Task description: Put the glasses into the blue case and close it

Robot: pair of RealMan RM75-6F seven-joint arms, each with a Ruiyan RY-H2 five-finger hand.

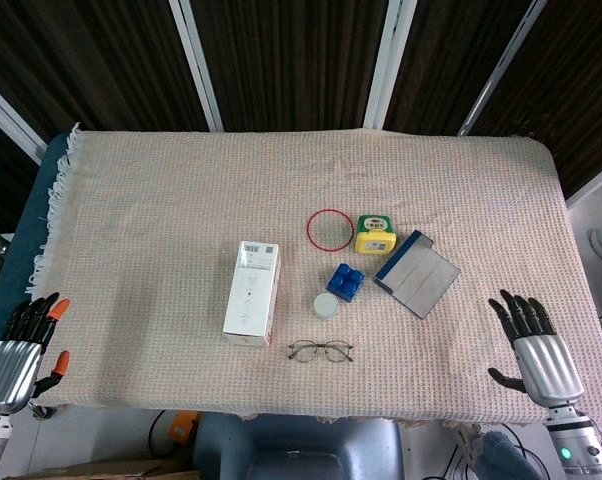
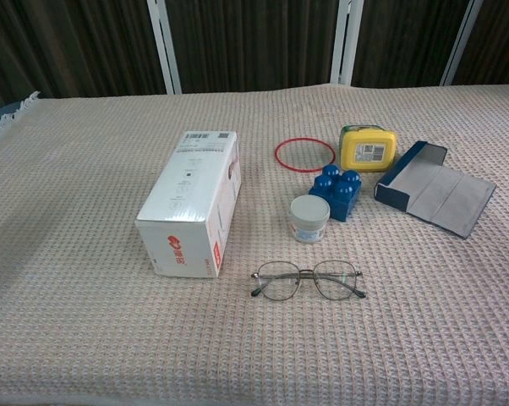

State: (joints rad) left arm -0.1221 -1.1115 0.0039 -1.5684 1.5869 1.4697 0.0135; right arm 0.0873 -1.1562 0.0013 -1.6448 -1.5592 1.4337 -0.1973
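Head view. Your blue case (image 1: 417, 273) lies open at about 3 o'clock of the cloth's centre, its grey lining face up and nothing inside it. The glasses (image 1: 321, 350) lie folded on the woven tablecloth (image 1: 161, 200) at 6 o'clock, near the front edge and well apart from the case. Between them: a small white jar (image 1: 326, 305) with its lid on, touching or just beside a blue toy brick (image 1: 345, 281) at its 1 o'clock. A yellow box (image 1: 374, 232) stands at 10 o'clock of the case, with a red ring (image 1: 330, 229) lying flat just to its 9 o'clock. A white carton (image 1: 252, 292) lies on its side at 9 o'clock of the jar, closed.

Your left hand (image 1: 21, 345) hangs off the table's edge at 8 o'clock, back upward, fingers spread, holding nothing. Your right hand (image 1: 531, 340) rests at 4 o'clock over the cloth's front corner, back upward, fingers apart and pointing away from you, holding nothing.

Chest view. Blue case (image 2: 432, 188) open at 3 o'clock, empty. Glasses (image 2: 309, 281) at 6 o'clock, lenses towards you, temples folded. White jar (image 2: 309, 217) at 12 o'clock of the glasses, blue toy brick (image 2: 337, 191) touching it behind. Yellow box (image 2: 369, 147) and red ring (image 2: 304, 155) at 1 o'clock. White carton (image 2: 195, 200) at 9 o'clock, red print on its near end. Neither hand shows here.
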